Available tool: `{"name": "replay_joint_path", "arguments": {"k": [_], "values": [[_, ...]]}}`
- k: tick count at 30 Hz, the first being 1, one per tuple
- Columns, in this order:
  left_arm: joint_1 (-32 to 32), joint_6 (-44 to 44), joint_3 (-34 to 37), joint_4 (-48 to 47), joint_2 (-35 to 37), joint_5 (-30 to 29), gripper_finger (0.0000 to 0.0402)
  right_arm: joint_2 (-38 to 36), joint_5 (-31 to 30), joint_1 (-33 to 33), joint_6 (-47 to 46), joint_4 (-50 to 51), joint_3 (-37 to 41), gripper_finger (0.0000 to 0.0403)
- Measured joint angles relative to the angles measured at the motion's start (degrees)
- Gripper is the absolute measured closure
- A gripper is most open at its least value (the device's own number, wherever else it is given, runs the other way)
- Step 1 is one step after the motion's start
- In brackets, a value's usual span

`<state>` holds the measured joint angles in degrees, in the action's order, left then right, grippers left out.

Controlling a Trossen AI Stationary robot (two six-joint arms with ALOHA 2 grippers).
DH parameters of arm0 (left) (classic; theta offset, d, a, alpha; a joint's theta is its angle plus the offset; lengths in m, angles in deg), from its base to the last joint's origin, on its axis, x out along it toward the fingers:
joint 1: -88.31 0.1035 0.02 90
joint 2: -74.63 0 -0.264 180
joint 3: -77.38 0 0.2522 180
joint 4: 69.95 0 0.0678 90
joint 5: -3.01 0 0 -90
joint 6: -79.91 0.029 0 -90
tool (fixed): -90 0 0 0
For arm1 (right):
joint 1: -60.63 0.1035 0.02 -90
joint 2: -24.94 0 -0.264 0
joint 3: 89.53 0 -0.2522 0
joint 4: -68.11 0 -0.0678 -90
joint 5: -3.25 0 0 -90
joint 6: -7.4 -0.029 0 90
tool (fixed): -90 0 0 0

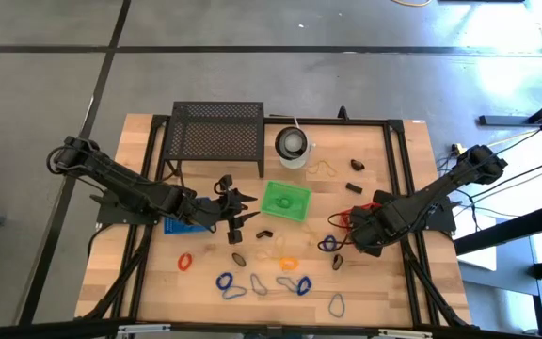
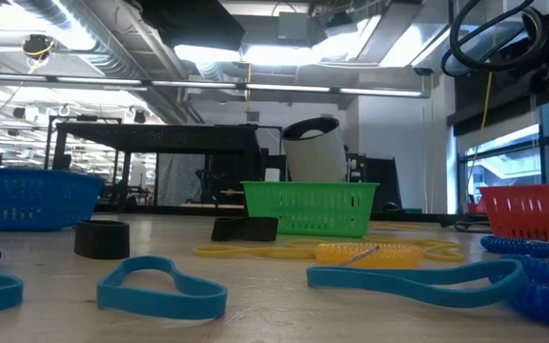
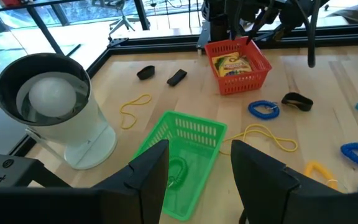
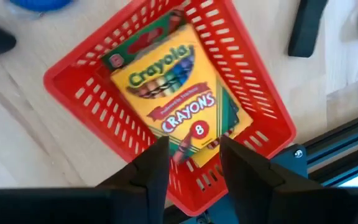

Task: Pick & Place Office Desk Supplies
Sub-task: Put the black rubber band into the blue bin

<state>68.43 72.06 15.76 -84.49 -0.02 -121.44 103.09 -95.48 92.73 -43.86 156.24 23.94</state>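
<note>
A yellow crayon box (image 4: 178, 93) lies flat in the red basket (image 4: 89, 134) at the table's right. My right gripper (image 4: 194, 149) hangs open above the box's near end, fingers pointing down; in the high view my right gripper (image 1: 360, 229) covers most of that basket. My left gripper (image 3: 199, 155) stands open, with nothing between its fingers, just left of the green basket (image 3: 188, 158), which holds a green loop (image 3: 176, 172). Several coloured loops (image 1: 252, 281) and small black clips (image 1: 238, 256) lie loose on the wood toward the near edge.
A white cup-like container (image 3: 55, 106) and a black mesh rack (image 1: 215, 132) stand at the far side. A blue basket (image 1: 179, 226) sits under my left arm. Yellow bands (image 3: 135, 109), a blue coil (image 3: 264, 110) and black clips (image 3: 177, 76) lie between the baskets.
</note>
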Motion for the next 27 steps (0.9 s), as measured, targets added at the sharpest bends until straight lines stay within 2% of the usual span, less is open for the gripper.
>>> {"name": "replay_joint_path", "arguments": {"k": [5, 11, 14, 18, 23, 27], "values": [[0.0, -6.3, 0.0, -4.6, 0.0, 6.1, 0.0233, 0.0, -3.0, 0.0, -3.1, 0.0, 0.0, 0.0257], [0.0, -13.0, 0.0, -15.9, 0.0, 22.0, 0.0233, 0.0, -7.4, 0.0, -3.9, 0.0, 0.0, 0.0257], [-0.2, -12.3, 0.0, -19.8, 0.0, 28.1, 0.0233, 0.0, -13.3, 0.0, -5.4, -0.6, 0.0, 0.0257], [-1.8, -10.9, 0.0, -22.1, -0.5, 29.4, 0.0233, 0.0, -26.4, 0.0, -6.9, -6.6, 0.0, 0.0257], [-4.0, -5.8, 0.0, -19.5, -3.5, 29.1, 0.0233, 0.0, -41.3, -0.2, -2.5, -22.0, 0.0, 0.0257], [-4.6, -3.9, 0.0, -17.5, -6.9, 29.1, 0.0233, 0.0, -45.7, -1.4, 4.8, -34.2, 0.0, 0.0257]]}}
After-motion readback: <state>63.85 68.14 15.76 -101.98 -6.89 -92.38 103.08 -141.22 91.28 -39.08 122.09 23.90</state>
